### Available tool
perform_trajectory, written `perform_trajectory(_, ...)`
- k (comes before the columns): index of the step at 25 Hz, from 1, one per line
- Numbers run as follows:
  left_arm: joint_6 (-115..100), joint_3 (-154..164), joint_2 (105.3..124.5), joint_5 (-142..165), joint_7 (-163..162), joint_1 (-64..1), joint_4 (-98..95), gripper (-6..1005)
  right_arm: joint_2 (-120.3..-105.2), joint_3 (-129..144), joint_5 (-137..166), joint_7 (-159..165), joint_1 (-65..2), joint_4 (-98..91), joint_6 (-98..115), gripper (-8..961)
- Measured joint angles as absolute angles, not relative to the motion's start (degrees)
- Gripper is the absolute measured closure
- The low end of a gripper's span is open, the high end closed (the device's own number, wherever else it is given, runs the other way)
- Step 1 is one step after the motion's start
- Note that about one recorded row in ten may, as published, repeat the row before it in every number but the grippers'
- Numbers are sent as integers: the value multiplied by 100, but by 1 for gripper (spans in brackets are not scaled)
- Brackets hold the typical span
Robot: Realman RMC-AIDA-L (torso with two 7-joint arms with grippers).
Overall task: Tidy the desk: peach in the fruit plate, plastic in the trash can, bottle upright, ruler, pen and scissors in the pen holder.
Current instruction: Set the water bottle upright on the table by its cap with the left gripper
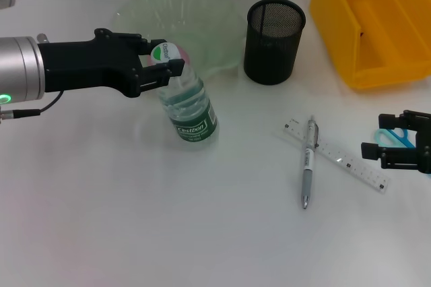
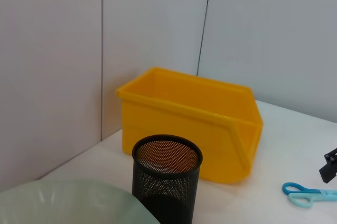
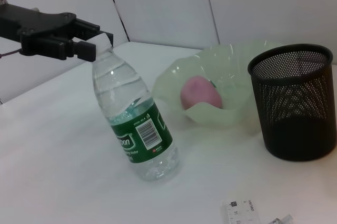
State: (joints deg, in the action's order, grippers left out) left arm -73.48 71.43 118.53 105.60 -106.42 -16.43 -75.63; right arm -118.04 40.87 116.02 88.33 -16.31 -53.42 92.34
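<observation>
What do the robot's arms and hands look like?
The left arm is a shiny silver tube with a small green light and a thin black cable. Its left gripper is black and blocky with stubby fingers. The right gripper is black and blocky too.

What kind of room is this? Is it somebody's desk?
Probably a test desk for a robot, not a real office. Plain white walls stand behind a white table set with tidy-up things: a mesh pen holder, a pen across a ruler, and a yellow bin.

Left arm [image 1: 20, 71]: silver cylinder, green light, black cable; matte black pincer [image 1: 163, 66].
</observation>
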Motion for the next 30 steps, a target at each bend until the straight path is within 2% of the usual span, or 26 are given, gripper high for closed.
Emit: perform_trajectory(30, -7342, 7149, 11849, 10557, -10651, -1894, -7440, 567, -11813, 4087, 11681, 8833, -1661, -5343, 9251, 173)
